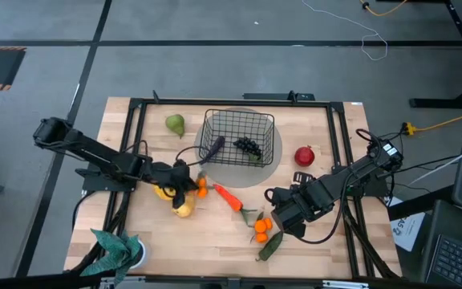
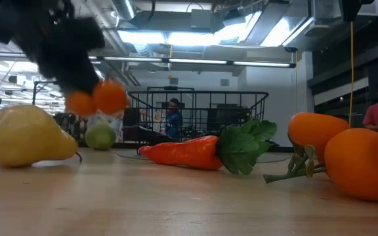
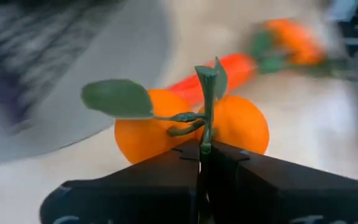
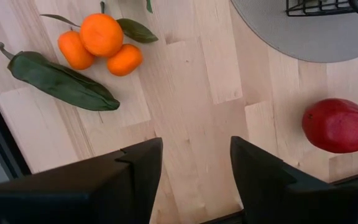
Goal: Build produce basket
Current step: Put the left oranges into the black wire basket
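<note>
My left gripper is shut on a stemmed pair of small oranges, held above the table near the yellow pear; the low view shows them in the air. The black wire basket stands on a grey round mat and holds dark grapes and a dark vegetable. A carrot, a green pear, a red fruit, an orange cluster and a long green vegetable lie on the table. My right gripper is open and empty, by the orange cluster. My left gripper pinches the oranges' green stem between its two shut fingers, the stem's top and a leaf sticking out past them. The fingers come from above, slanting down. The two oranges hang just below the fingertips, lifted clear of the table.
A teal leafy plant stands at the near left corner. A black frame runs around the tabletop. Bare wood lies between the orange cluster and the red fruit. People show in the room beyond the table.
</note>
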Controlling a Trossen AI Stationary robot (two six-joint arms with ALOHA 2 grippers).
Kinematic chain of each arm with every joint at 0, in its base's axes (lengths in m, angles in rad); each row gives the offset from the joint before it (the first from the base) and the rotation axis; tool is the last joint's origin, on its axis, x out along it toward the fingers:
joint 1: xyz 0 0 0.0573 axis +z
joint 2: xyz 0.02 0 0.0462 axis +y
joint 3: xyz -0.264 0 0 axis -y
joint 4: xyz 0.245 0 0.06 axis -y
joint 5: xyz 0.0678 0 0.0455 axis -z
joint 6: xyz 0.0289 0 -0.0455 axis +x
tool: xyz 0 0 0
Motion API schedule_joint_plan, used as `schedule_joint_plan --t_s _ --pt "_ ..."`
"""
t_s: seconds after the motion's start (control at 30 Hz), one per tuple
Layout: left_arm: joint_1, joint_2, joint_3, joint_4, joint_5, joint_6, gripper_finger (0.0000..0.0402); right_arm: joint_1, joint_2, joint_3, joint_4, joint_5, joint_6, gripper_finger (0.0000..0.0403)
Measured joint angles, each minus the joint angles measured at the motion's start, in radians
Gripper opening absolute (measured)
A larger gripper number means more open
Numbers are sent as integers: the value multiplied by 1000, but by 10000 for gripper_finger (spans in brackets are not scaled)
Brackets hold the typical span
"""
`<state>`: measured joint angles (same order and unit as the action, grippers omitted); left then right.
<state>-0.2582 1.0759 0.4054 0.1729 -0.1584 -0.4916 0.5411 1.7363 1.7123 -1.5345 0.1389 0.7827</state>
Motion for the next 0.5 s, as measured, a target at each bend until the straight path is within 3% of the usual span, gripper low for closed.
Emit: schedule_joint_plan --t_s 0.1,0.2,0.33,0.43,0.5 --pt "-7 0 54 43 105 111 0 0 0 0 0 0 -1 178" --pt "2 0 120 146 132 262 0 0 0 0 0 0 -1 178" --pt "60 16 217 150 42 407 0 0 0 0 0 0 -1 178" --pt "128 40 276 153 -60 432 0 0 0 0 0 0 -1 178" --pt "190 60 306 134 -74 433 0 0 0 0 0 0 -1 178"
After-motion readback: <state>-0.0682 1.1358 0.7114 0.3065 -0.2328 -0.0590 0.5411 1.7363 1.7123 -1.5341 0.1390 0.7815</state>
